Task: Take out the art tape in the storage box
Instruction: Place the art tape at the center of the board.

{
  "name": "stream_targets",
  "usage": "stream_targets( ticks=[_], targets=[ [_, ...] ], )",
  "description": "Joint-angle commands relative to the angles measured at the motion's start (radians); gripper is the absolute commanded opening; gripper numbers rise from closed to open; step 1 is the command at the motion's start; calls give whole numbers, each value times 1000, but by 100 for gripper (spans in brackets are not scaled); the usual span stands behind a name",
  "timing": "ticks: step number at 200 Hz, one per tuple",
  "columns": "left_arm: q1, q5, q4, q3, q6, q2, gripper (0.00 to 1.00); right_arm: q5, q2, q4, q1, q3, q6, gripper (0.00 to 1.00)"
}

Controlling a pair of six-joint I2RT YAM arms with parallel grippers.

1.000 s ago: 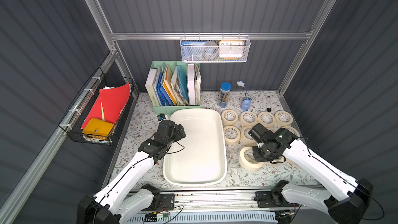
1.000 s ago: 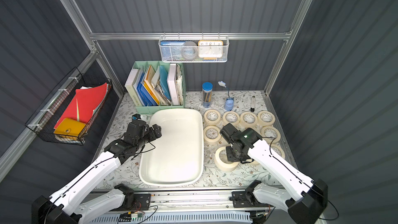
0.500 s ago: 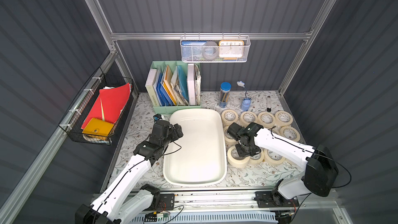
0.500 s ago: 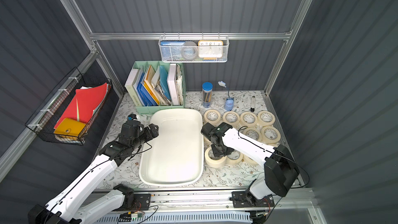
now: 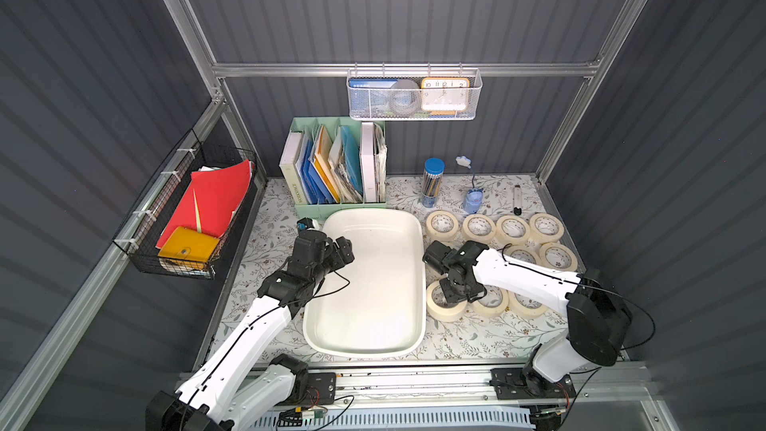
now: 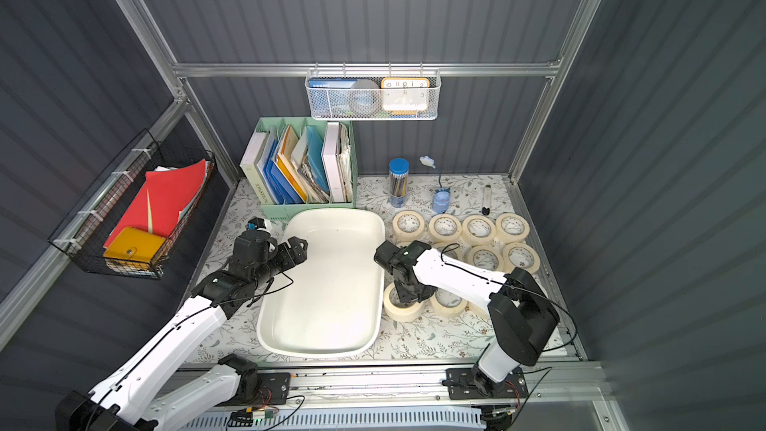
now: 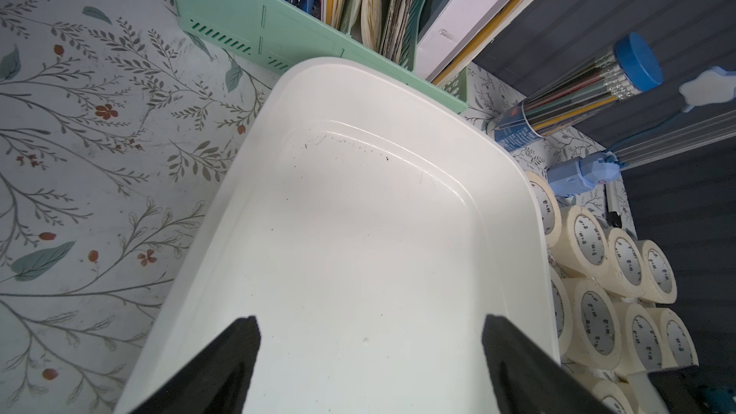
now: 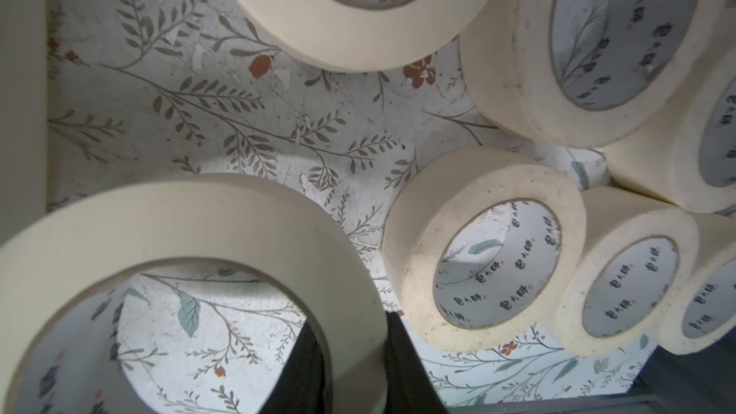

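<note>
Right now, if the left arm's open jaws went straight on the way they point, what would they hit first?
Probably the bare inside floor of the storage box, just ahead and below them, though depth is hard to judge.

Cream art tape rolls (image 5: 478,240) beside white storage box (image 5: 369,284)

Floral tabletop (image 5: 476,339) bears the storage box (image 5: 373,313), art tape (image 5: 442,225) and file holder (image 5: 310,211).

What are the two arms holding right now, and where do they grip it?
The right gripper pinches one art tape roll by its ring wall, one finger inside, one outside. The left gripper is open, holding nothing.
</note>
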Motion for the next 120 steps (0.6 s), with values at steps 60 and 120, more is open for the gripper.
stream_targets(
  ticks=[60, 120],
  targets=[
    [8, 5, 10, -20, 22, -32, 94, 98, -2, 137, -34, -99, 78, 0],
    [8, 9, 37, -31, 23, -53, 98, 118, -60, 244, -58, -175, 118, 13]
  ],
)
